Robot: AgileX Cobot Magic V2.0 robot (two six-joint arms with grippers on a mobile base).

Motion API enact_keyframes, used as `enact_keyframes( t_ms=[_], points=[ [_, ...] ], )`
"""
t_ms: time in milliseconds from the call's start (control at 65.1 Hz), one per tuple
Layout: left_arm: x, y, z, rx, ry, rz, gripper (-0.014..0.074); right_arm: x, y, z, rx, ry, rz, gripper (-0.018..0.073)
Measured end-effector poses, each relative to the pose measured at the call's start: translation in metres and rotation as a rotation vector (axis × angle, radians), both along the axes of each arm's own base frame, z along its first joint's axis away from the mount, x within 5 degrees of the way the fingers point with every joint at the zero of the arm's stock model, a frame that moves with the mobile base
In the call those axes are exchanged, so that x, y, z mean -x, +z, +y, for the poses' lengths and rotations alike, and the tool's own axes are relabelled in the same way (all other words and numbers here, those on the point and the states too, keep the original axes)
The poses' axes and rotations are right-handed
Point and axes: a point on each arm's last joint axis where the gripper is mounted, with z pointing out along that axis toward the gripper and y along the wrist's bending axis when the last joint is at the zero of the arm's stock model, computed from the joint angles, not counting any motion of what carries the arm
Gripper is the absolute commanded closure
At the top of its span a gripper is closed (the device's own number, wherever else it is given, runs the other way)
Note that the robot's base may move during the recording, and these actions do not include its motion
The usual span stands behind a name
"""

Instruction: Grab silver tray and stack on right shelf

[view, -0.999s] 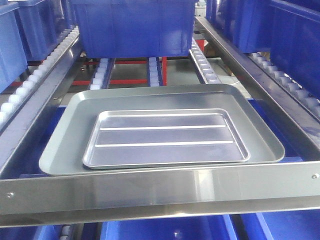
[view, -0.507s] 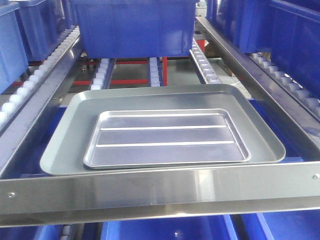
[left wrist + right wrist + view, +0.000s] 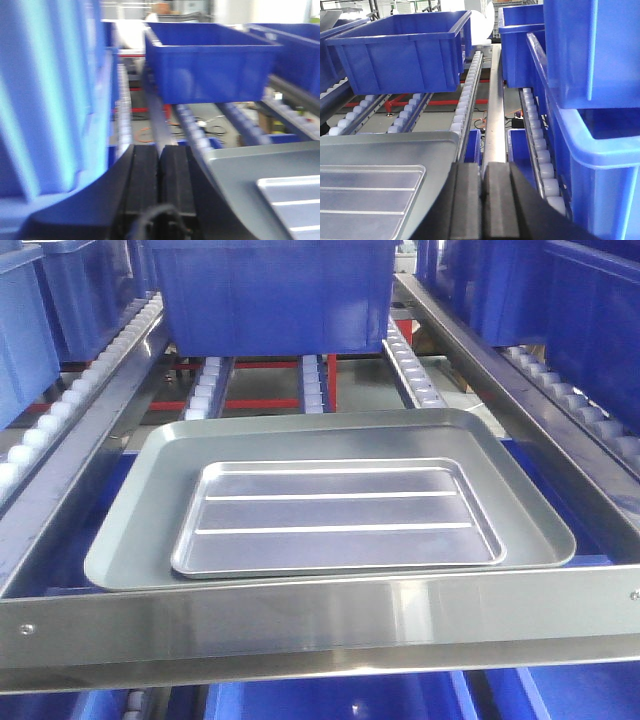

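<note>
The left gripper's (image 3: 159,190) fingers (image 3: 141,185) are pressed together with nothing between them, seen only in the left wrist view, where they sit low beside the left edge of the shelf. The right gripper's (image 3: 483,200) fingers (image 3: 499,200) are likewise closed pad to pad and empty, shown only in the right wrist view, just off the grey tray's right rim. Neither arm appears in the front view.

That front view alone gives the whole layout: the silver tray (image 3: 338,517) lies flat inside the larger dull grey tray (image 3: 130,530), nearer its front rim, its two raised ridges running left to right. The grey tray rests on the shelf's roller rails (image 3: 205,390), just behind the polished front bar (image 3: 320,620) of the shelf. A blue bin (image 3: 270,295) stands on the rollers behind it.

The left wrist view is blurred and catches only the silver tray's far left corner; the right wrist view shows its far right corner, plus stacked blue bins (image 3: 590,75) along the right side and a steel side rail (image 3: 496,115)
</note>
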Motion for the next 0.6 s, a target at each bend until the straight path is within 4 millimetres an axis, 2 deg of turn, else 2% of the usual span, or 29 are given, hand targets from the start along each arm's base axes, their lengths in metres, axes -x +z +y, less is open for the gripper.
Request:
enact_keyframes(
  t_ms=[123,599],
  points=[
    [0.000,-0.015,0.006,-0.003,0.099,0.007,0.0697,0.000,0.000,0.000,0.000,0.000,0.002,0.0505],
    [0.000,-0.023,0.007,-0.002,0.122,0.077,0.0697,0.000,0.000,0.000,0.000,0.000,0.002,0.0505]
  ],
)
